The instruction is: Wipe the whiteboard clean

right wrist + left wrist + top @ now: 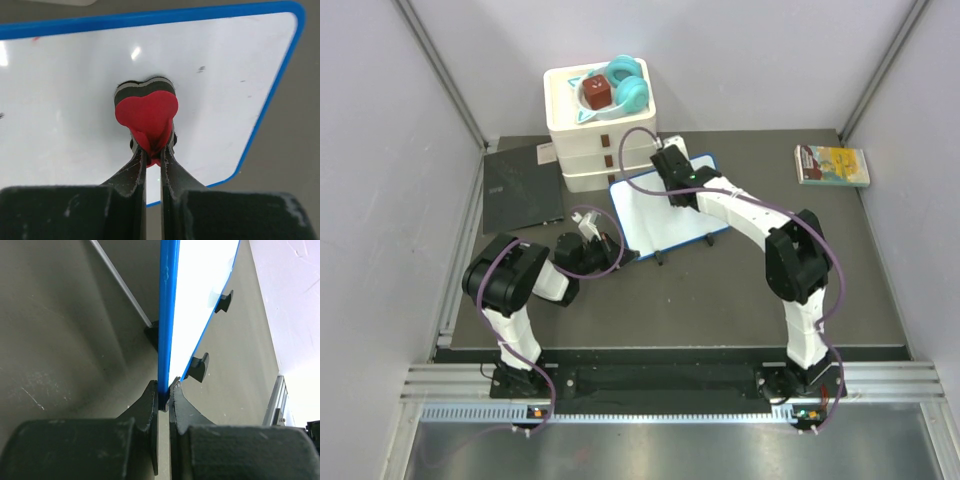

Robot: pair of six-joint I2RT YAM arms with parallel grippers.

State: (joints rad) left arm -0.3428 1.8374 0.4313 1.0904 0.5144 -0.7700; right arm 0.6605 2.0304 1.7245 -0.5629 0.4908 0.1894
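Right gripper holds eraser on whiteboard; left gripper clamps edge.

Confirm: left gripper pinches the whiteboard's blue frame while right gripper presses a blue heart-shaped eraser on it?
No: the right wrist view shows the eraser is red, not blue. The left gripper does pinch the whiteboard frame, and the right gripper presses the eraser on it.
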